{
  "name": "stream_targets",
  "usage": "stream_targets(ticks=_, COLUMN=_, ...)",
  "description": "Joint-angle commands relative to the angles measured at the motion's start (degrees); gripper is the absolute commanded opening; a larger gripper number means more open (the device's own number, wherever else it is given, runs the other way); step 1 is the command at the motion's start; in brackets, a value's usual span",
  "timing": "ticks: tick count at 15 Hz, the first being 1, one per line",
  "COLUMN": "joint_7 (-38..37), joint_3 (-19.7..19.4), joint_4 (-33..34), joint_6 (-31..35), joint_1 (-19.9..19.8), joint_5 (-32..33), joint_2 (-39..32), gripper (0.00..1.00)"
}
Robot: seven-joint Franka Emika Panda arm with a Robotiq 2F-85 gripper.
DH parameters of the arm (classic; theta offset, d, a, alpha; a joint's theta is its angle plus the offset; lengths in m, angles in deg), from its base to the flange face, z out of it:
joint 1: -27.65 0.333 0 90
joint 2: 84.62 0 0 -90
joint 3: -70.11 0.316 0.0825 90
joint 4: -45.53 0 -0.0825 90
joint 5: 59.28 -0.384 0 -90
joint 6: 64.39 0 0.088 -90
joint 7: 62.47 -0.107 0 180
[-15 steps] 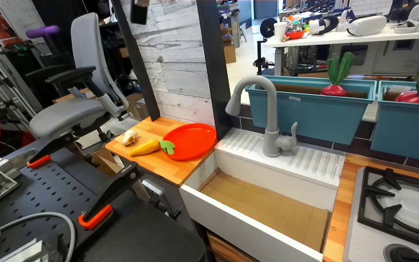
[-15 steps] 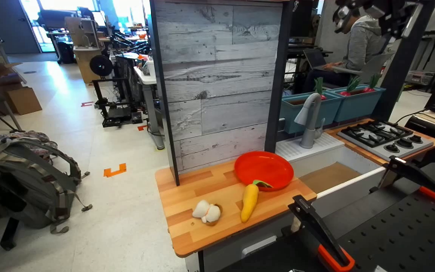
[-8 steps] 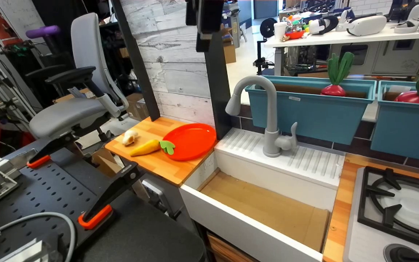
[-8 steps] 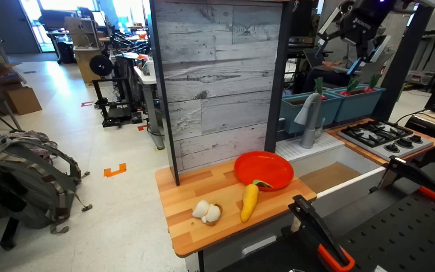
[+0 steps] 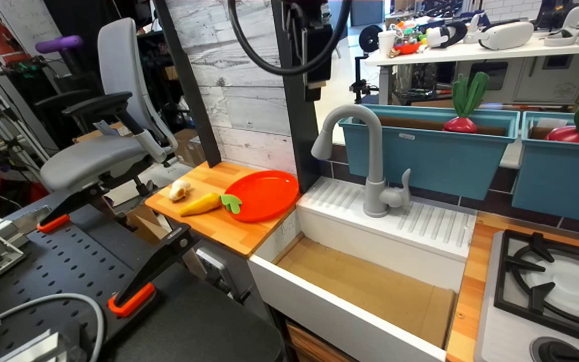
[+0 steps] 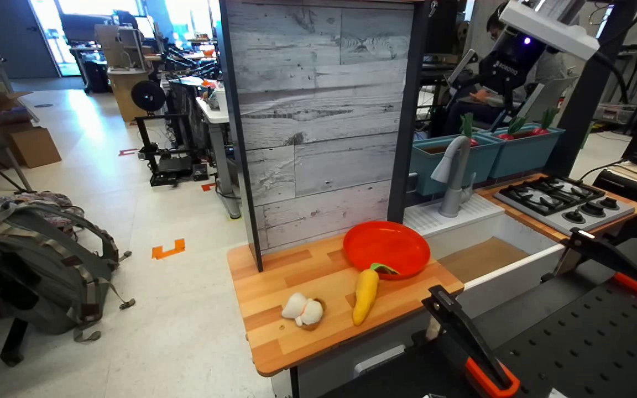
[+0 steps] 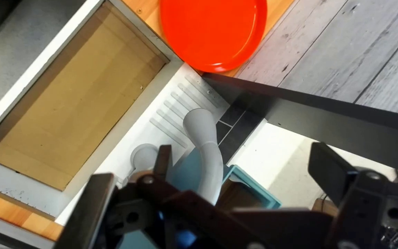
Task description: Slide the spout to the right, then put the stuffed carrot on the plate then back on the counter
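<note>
Two-fingered black claw (image 7: 242, 148) hangs spread wide, matte-grey gooseneck spout (image 7: 211, 158) at its wrist-view centre; slide seems due: lower, push.

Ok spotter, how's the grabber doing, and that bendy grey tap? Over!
Gripper open, empty. Spout untouched, arched toward the plate. Teal planter behind it, possibly in the way.

On the wooden counter (image 6: 288, 276): orange-red plate (image 6: 387, 247); stuffed carrot (image 6: 365, 298), leaves (image 5: 230, 203) over the plate's rim; whitish toy (image 6: 303, 310)
</note>
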Motion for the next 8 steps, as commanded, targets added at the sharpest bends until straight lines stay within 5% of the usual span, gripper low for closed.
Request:
stream_targets(ticks=1, joint_7=-2.2, joint_3=2.32, joint_4=1.56, joint_6=3.31, joint_1=-1.17, joint_5=-0.64, joint_2=-3.09, gripper=1.0)
stream_targets(ticks=8, joint_7=-6.12, joint_3=3.09, joint_4=4.01, joint_6=5.28, joint_1=-1.41, joint_5=0.08, joint_2=-7.59, gripper=1.0)
